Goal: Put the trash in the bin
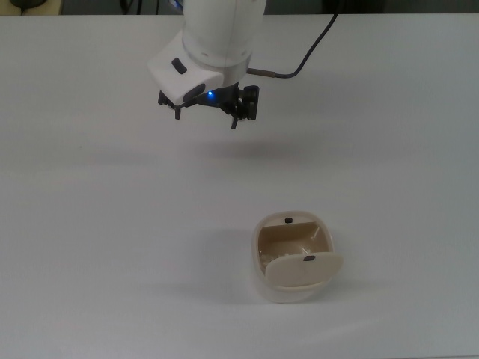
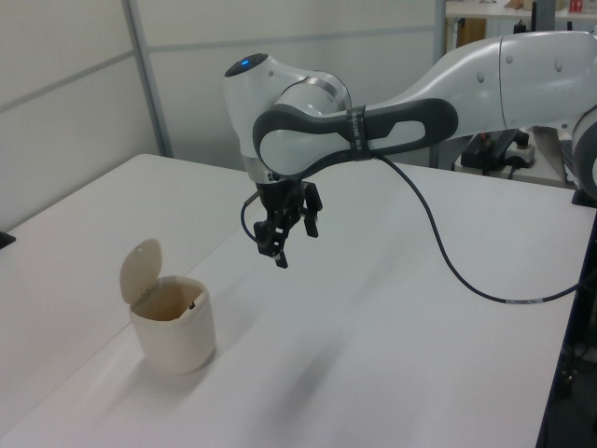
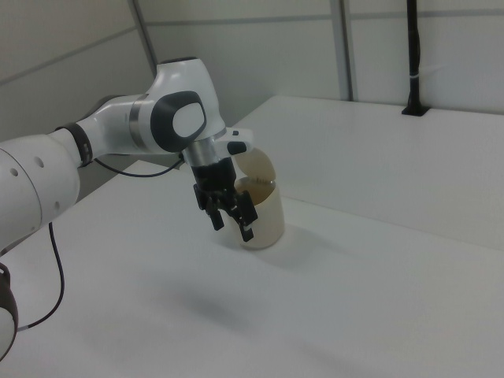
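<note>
The cream-beige bin [image 1: 260,278] stands on the white table with its flap lid [image 1: 303,270] swung open. Inside it, toward the top view's right, lies a pale crumpled shape [image 1: 311,238] that looks like the trash. My gripper [image 1: 206,120] hangs open and empty above the table, well away from the bin toward the top view's upper left. In the left view the gripper [image 2: 291,241] is up and to the right of the bin [image 2: 173,334]. The right view shows the gripper [image 3: 231,228] in front of the bin [image 3: 269,224], partly covering it.
The white table [image 1: 90,224] spreads widely around the bin. A black cable [image 2: 448,266] trails from the arm over the table in the left view. A wall panel [image 2: 65,103] stands behind the table's far edge.
</note>
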`<action>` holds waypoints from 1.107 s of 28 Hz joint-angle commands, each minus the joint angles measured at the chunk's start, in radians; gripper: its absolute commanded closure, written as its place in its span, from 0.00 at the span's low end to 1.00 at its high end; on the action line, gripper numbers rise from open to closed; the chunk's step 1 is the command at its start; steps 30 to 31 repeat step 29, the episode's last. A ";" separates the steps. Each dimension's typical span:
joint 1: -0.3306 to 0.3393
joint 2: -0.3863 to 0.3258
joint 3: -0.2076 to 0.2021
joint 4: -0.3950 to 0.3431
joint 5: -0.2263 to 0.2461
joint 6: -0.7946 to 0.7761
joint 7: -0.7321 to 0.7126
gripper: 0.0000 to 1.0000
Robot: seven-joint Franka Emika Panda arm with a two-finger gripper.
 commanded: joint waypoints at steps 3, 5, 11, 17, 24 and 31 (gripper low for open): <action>-0.008 -0.021 -0.008 -0.012 0.022 -0.020 -0.024 0.00; -0.009 -0.021 -0.008 -0.012 0.023 -0.020 -0.024 0.00; -0.021 -0.019 -0.008 -0.012 0.023 -0.014 -0.024 0.00; -0.023 -0.019 -0.008 -0.012 0.025 -0.013 -0.024 0.00; -0.023 -0.016 -0.006 -0.015 0.035 -0.010 -0.024 0.00; -0.023 -0.016 -0.008 -0.015 0.075 -0.008 -0.026 0.00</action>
